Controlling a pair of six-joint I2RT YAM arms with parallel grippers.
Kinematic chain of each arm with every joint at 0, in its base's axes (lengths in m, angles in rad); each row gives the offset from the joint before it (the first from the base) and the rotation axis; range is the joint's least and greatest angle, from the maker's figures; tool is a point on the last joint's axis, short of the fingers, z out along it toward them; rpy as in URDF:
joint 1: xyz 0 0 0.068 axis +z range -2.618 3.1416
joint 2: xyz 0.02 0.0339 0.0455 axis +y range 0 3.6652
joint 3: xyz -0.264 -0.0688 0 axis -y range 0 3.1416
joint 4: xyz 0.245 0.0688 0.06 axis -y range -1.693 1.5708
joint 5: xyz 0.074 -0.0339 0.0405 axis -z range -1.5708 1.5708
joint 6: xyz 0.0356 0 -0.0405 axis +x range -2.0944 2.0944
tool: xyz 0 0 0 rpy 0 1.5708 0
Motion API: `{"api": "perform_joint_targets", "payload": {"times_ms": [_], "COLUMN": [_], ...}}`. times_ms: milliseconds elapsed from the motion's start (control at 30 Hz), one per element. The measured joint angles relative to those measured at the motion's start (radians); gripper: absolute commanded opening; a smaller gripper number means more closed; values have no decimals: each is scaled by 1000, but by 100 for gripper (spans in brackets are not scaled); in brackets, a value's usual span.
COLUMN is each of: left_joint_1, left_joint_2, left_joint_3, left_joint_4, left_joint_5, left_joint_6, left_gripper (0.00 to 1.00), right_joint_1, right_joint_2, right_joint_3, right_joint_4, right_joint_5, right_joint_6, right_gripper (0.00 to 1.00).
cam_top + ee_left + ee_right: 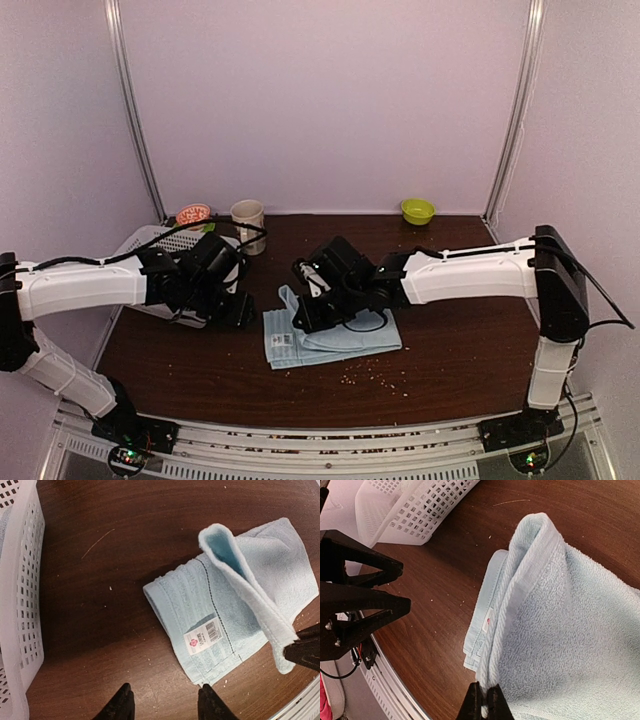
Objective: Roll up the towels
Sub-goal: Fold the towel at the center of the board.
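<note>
A light blue towel (345, 340) lies folded on the dark wooden table, with a white label (205, 636) on top. My right gripper (485, 702) is shut on the edge of the towel's upper layer (520, 585) and holds that edge lifted; the gripper also shows in the top view (303, 318). My left gripper (165, 700) is open and empty just above the table, its right fingertip (209, 700) close to the towel's near corner. In the top view it (240, 310) sits left of the towel. The mint green panda towel is out of view.
A white mesh basket (160, 242) stands at the left behind my left gripper, also in the left wrist view (22, 605). A beige cup (247, 212), an orange-rimmed dish (193, 213) and a green bowl (417, 210) stand at the back. Crumbs (375, 372) lie near the front.
</note>
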Motion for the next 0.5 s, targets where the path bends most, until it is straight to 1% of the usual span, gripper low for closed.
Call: {"api": "perform_joint_targets", "payload": {"times_ms": [500], "left_joint_1": [0], "left_joint_2": [0], "left_joint_3": [-11], "left_joint_4": [0], "left_joint_5": [0], "left_joint_6": [-2], "left_gripper": [44], "right_joint_1": [22], "right_joint_2": [60], "right_joint_3": [76], "right_joint_4": [-13], "right_joint_5": [-23], "right_joint_6": [12], "right_gripper": [0]}}
